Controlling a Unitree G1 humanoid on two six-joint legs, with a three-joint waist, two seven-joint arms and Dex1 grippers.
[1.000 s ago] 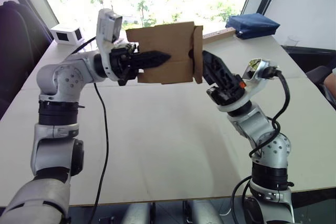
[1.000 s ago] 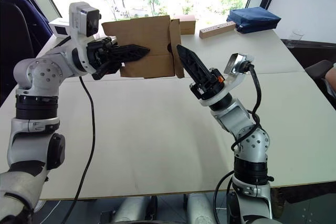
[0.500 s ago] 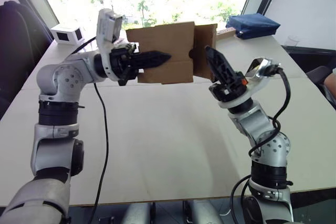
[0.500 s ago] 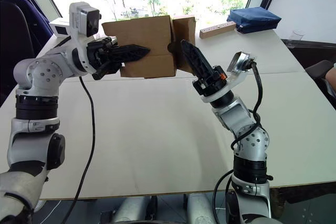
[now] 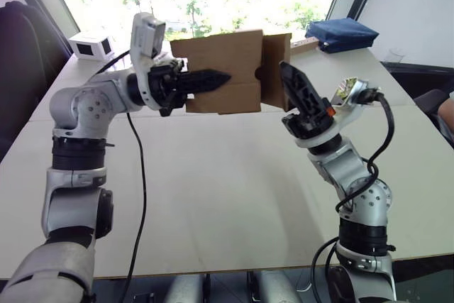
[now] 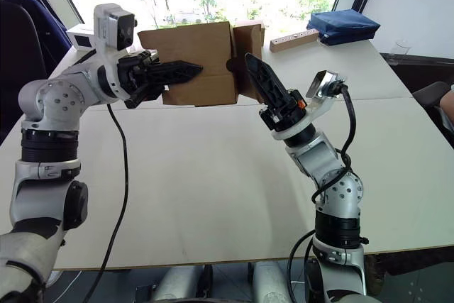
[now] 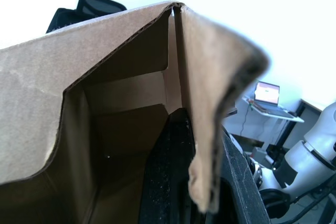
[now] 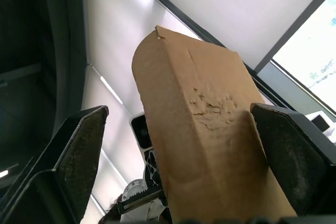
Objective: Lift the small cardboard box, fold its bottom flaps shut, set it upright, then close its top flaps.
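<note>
The small cardboard box (image 5: 220,69) hangs in the air over the far half of the table, lying on its side. My left gripper (image 5: 213,77) is shut on its near wall, with one finger inside the box (image 7: 121,103) and one outside. At the box's right end a flap (image 5: 275,62) stands out sideways. My right gripper (image 5: 291,79) is open and points up just in front of this flap (image 8: 199,129), which rises between its two spread fingers (image 8: 79,150). I cannot tell whether it touches the cardboard.
The pale table (image 5: 213,196) stretches below both arms. At its far edge are a small white box (image 5: 89,46), a long wooden block (image 6: 293,39) and a blue bag (image 5: 340,33). A person's arm (image 5: 447,108) shows at the right.
My right gripper has opened wider and shifted slightly right along the box's right end. The end flap, seen edge-on before, has swung outward. The left arm and box stay put.
</note>
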